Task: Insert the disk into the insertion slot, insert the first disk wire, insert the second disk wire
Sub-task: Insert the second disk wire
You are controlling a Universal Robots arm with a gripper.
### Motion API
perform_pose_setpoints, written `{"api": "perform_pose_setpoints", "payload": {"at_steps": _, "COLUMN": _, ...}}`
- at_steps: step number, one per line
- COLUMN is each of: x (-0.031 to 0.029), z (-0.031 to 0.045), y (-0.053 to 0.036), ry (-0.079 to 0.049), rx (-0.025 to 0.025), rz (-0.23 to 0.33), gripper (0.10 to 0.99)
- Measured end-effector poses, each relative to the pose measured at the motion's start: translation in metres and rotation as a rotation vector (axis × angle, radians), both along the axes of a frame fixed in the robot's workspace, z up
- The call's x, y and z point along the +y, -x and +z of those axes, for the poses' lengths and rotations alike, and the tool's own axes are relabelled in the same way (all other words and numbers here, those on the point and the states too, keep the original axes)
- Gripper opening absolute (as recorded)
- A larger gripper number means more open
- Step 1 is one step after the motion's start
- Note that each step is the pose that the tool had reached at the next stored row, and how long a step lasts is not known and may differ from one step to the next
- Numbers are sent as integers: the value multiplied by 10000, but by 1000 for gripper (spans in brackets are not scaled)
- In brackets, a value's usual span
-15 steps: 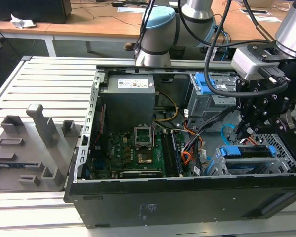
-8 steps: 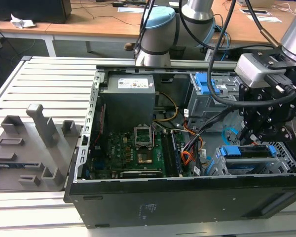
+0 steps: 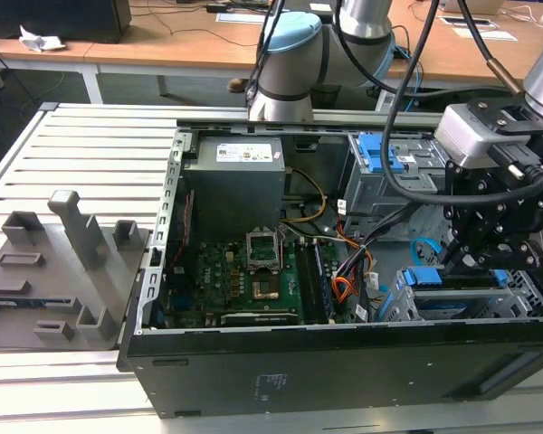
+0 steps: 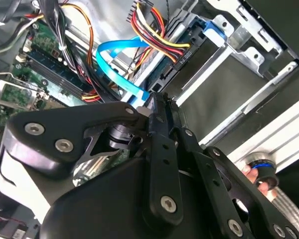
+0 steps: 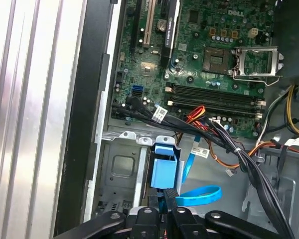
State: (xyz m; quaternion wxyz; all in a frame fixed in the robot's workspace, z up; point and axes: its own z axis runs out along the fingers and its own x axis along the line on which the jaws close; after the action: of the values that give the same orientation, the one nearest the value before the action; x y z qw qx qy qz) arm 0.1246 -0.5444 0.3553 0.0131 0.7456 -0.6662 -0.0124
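Sitting on your ribbed aluminium counter (image 3: 90, 145), wooden desks behind, the open computer case (image 3: 344, 362) is holding the disk (image 3: 452, 280) in the insertion slot (image 3: 407, 307); your hand (image 4: 159, 102) is pinching the second disk wire (image 4: 122, 64) just beside it.

A: What's in the PC case (image 3: 344, 362) w/ side off?
B: Grey PSU (image 3: 235, 176) at back, green motherboard (image 3: 235, 276) below w/ empty CPU socket (image 3: 262, 246).
A: Outside?
B: Grey fixture block (image 3: 59, 271) at exterior view's left, on slatted aluminium table (image 3: 100, 145).

Legible print: "DELL" on the motherboard; only unreadable specks on the power supply label (image 3: 249, 154).
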Motion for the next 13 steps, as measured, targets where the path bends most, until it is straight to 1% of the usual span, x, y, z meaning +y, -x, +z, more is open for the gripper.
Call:
{"api": "perform_pose_setpoints", "payload": {"at_steps": 5, "x": 0, "z": -5, "y": 0, "ry": 3, "rx": 0, "rz": -1019, "gripper": 161}}
{"api": "perform_pose_setpoints", "payload": {"at_steps": 6, "x": 0, "z": -8, "y": -2, "ry": 3, "rx": 0, "rz": -1320, "gripper": 161}}
{"api": "perform_pose_setpoints", "payload": {"at_steps": 8, "x": 0, "z": -19, "y": -64, "ry": 1, "rx": 10, "rz": -1425, "gripper": 161}}
{"api": "perform_pose_setpoints", "payload": {"at_steps": 13, "x": 7, "z": -69, "y": -104, "ry": 4, "rx": 30, "rz": -1513, "gripper": 161}}
